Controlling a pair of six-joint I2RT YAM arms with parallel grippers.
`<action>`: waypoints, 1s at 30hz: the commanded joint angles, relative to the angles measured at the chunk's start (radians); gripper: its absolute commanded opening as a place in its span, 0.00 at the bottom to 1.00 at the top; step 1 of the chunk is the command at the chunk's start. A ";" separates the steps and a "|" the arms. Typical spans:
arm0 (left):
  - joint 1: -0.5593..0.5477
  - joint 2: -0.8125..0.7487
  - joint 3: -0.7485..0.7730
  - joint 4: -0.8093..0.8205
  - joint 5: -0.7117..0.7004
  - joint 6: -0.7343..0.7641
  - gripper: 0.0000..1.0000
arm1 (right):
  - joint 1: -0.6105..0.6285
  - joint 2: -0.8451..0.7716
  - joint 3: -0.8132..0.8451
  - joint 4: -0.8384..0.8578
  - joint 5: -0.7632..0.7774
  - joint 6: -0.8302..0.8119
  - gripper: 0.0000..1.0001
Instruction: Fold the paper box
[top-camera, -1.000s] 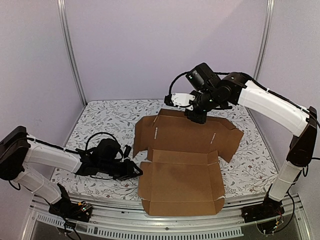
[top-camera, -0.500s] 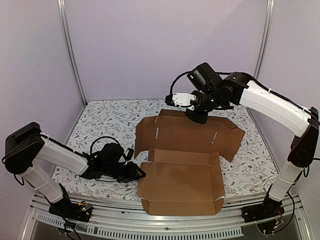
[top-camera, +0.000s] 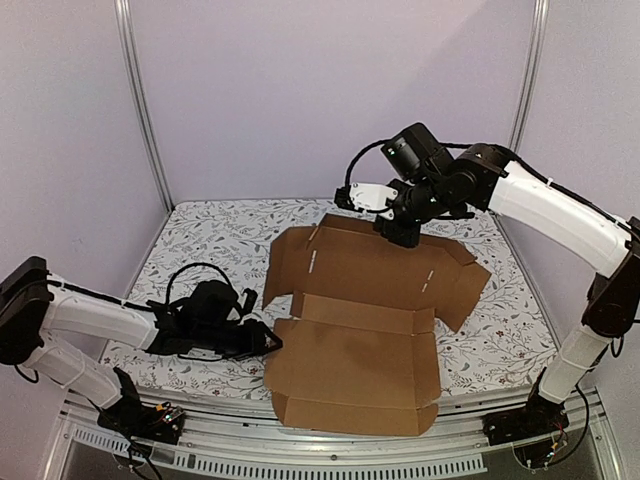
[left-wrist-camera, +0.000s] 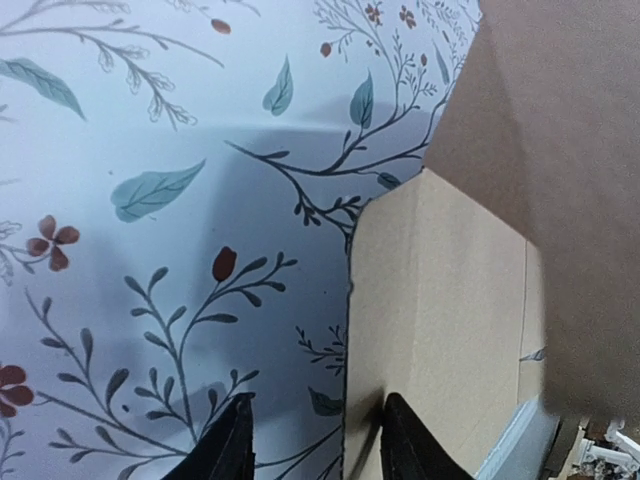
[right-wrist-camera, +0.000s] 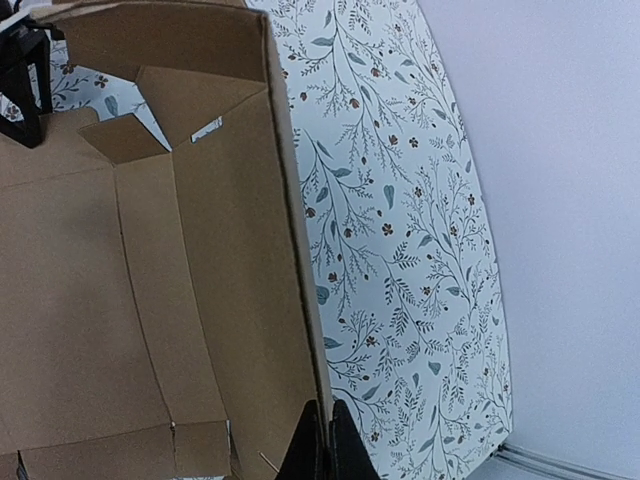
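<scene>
The paper box (top-camera: 350, 350) is a brown cardboard sheet spread over the middle of the table, its far panel tilted up and its near panel lying almost flat. My right gripper (top-camera: 400, 235) is shut on the far panel's top edge. The right wrist view shows the black fingertips (right-wrist-camera: 326, 435) pinching that thin edge, with the box's inside (right-wrist-camera: 150, 250) to their left. My left gripper (top-camera: 272, 345) lies low at the near panel's left edge. In the left wrist view its gripper (left-wrist-camera: 315, 445) is open, and a cardboard flap's edge (left-wrist-camera: 450, 300) runs between the two tips.
A floral cloth (top-camera: 200, 240) covers the table. Metal posts (top-camera: 140, 110) and purple walls close in the back and sides. A metal rail (top-camera: 300, 455) runs along the front edge, just beyond the box's near edge. The left arm's black cable (top-camera: 190, 272) loops beside the box.
The box's near panel has slid and turned slightly to the left. My left gripper moved in toward its edge and back a little. The right gripper has lifted slightly, still pinching.
</scene>
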 joint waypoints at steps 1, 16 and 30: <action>-0.013 -0.095 0.029 -0.189 -0.078 0.088 0.44 | -0.007 -0.039 -0.011 0.037 -0.003 0.029 0.00; -0.008 -0.454 0.061 -0.501 -0.223 0.191 0.48 | -0.007 -0.046 -0.030 0.040 -0.001 0.033 0.00; 0.147 -0.491 0.304 -0.669 -0.348 0.428 0.47 | 0.021 -0.119 -0.126 0.087 -0.088 -0.039 0.00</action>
